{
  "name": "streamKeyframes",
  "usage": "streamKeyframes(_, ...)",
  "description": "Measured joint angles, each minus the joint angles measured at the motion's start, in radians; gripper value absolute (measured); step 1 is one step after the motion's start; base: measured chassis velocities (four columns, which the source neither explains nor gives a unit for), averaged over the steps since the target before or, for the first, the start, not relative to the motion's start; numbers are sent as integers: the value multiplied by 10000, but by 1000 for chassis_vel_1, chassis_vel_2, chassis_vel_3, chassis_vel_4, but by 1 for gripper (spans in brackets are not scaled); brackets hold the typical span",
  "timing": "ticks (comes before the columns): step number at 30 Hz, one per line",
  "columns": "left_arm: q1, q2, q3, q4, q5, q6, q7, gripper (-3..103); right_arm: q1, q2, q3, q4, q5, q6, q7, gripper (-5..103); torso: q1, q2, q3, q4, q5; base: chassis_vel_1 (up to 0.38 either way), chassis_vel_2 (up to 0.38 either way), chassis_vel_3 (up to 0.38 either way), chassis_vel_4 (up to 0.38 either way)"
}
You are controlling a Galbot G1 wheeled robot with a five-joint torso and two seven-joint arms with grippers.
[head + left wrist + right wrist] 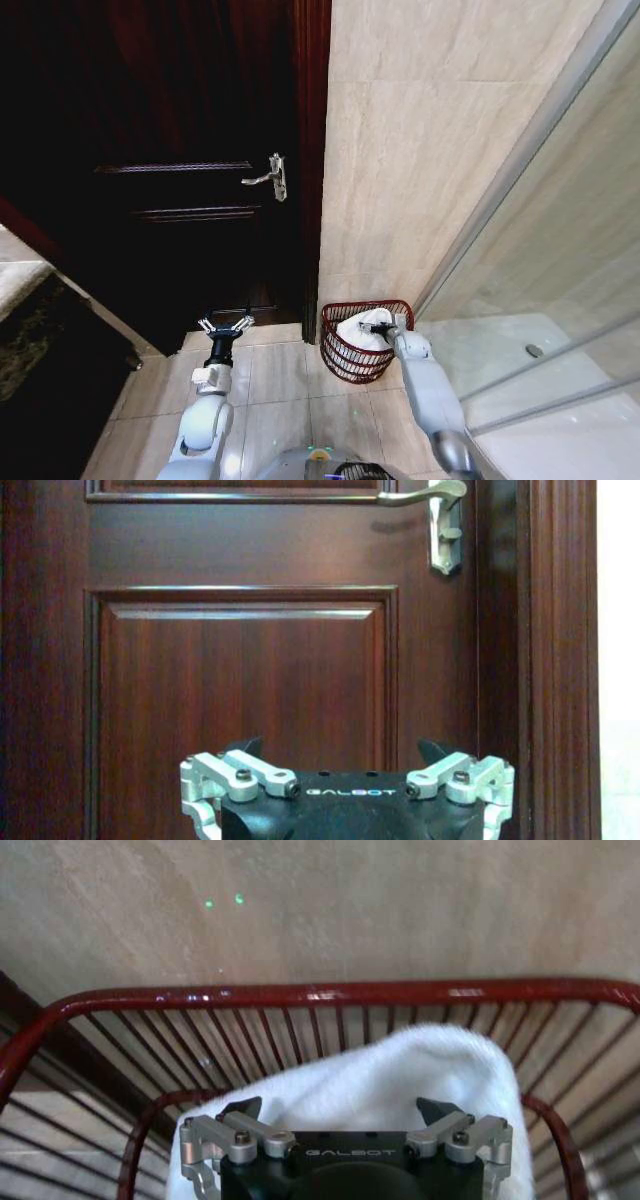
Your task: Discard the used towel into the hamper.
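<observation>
Closest to the head camera: the two arms reaching out over the tiled floor (275, 385). Right gripper (385, 327) parked over the hamper (352, 362), which sits on the floor against the beige wall (420, 150), just beside the dark wooden door (190, 150). White towel (360, 333) bunched up inside the basket, heaped about level with the rim. From the right wrist camera, right gripper (340, 1111) spread wide with the towel (400, 1072) right under the tips, apparently not pinched, though can't fully rule out contact. So pretty much done, judging by that: towel in, only pulling the arm back left. Left gripper (225, 325) idle, held out low toward the door, also spread wide and holding nothing (340, 751). Only readable writing: "GALBOT" printed on both gripper bodies. Silver door handle (435, 510) up high on the door, no labels anywhere else.
</observation>
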Motion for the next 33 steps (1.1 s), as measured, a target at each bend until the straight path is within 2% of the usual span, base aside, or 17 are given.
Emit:
streamKeyframes(6, -4, 26, -25, -15, 5, 21, 0, 100, 315, 158, -45, -423, -479, -357, 1, 100, 0, 0, 0, 2, -1, 0, 0, 0, 0)
streamKeyframes(8, -22, 45, -29, -43, 4, 49, 0, 100, 283, 140, -45, -423, -816, -989, -231, 100, 0, 0, 0, 0, 2, 0, 0, 0, 0)
streamKeyframes(9, -22, 45, -29, -43, 4, 49, 0, 100, 283, 140, -45, -423, -816, -989, -231, 100, 0, 0, 0, 0, 2, 0, 0, 0, 0)
streamKeyframes(11, -37, 62, -15, -59, 4, 65, 0, 100, 129, 47, -41, -381, -1080, -1450, -449, 100, 0, 0, 0, -3, 0, 0, 0, 0, 0)
streamKeyframes(19, -42, 76, 22, -101, 0, 74, 10, 100, -90, -104, -1, -616, -1174, -1520, -589, 100, 0, 0, -1, -2, 1, 0, 0, 0, 0)
streamKeyframes(22, -40, 89, 18, -135, -4, 85, 12, 100, -322, -89, 56, -80, -947, -1373, -533, 100, 0, 0, 0, -3, 3, 0, 0, 0, 0)
streamKeyframes(25, -65, 43, 71, -152, -7, 90, 15, 100, -911, -111, 12, 1957, -146, -1278, 100, 100, 0, 0, -1, -1, -1, 0, 0, 0, 0)
streamKeyframes(26, -65, 43, 71, -152, -7, 90, 15, 100, -911, -111, 12, 1957, -146, -1278, 100, 100, 0, 0, -1, -1, -1, 0, 0, 0, 0)
streamKeyframes(30, -56, -8, 184, -231, -24, 78, 20, 100, -1652, -163, 16, 4177, 310, -1291, 577, 100, 0, 0, -1, -1, 0, 0, 0, 0, 0)
streamKeyframes(33, -53, 15, 191, -282, -84, 72, 19, 100, -1998, -176, 23, 5003, 440, -1238, 803, 100, 0, 0, -1, -2, 1, 0, 0, 0, 0)
